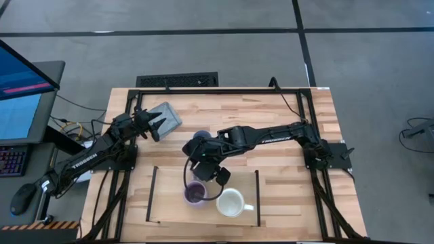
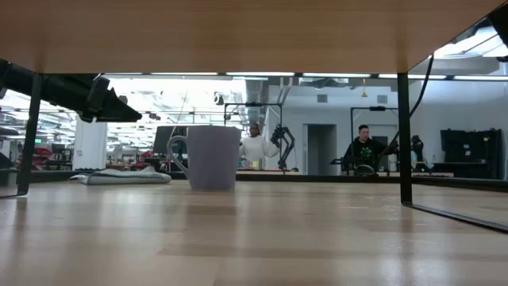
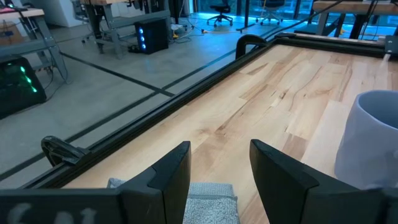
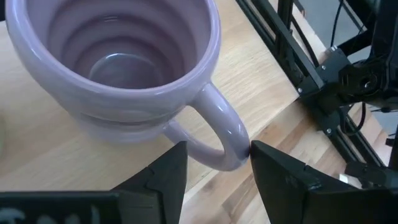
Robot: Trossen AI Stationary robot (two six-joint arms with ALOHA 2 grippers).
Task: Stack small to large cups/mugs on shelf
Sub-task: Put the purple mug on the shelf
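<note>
The lilac-purple mug stands upright on the light-wood shelf, and the white mug stands beside it toward the right. My right gripper is open just above the purple mug, its fingers on either side of the handle. The small blue mug stands on the table beyond the shelf, partly hidden under my right arm; it also shows in the low view and the left wrist view. My left gripper is open and empty above the grey pad. My right gripper has one finger on each side of the purple mug's handle, at the handle's outer curve. The fingers come from above, slanting down. I cannot tell whether they touch it. The mug stands upright on the shelf.
The shelf has thin black bars at both short ends. The table's black frame runs along its far edge. The grey pad lies flat at the table's far left. People show in the room beyond the table.
</note>
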